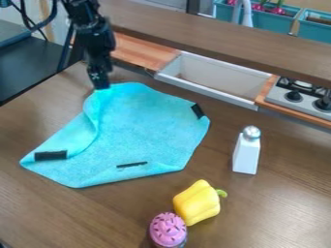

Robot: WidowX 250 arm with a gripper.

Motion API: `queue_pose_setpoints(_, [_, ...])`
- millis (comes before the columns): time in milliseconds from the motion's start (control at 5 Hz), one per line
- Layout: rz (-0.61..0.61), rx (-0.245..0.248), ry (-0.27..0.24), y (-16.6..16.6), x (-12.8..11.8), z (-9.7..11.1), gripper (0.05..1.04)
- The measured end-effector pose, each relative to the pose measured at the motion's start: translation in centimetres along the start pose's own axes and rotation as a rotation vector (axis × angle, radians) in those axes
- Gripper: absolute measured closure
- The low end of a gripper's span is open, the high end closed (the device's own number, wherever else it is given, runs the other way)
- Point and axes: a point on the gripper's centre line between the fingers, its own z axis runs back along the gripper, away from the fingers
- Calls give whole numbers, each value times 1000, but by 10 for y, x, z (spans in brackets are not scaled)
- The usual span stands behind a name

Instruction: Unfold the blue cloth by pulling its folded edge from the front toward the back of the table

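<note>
The soft turquoise cloth [145, 131], with black strips near its edges, lies partly folded on the brown wooden table [271, 208], in the left and middle part of the view. At its upper corner is the black two-finger gripper [100, 88]; its tip is above the cloth, but whether the jaws are clenched or released, I cannot tell. To the right of the cloth stands a white shaker with silver top [247, 152]. Below the shaker lies a yellow toy bell pepper with green stem [196, 202], just beside a pink-topped toy cupcake [168, 230].
</note>
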Motion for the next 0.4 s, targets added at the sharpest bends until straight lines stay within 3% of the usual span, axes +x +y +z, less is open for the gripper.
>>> queue_pose_setpoints(200, [-105,16,-45,-33,30,18,83])
queue_pose_setpoints(400, [-285,-26,-73,-74,60,18,83])
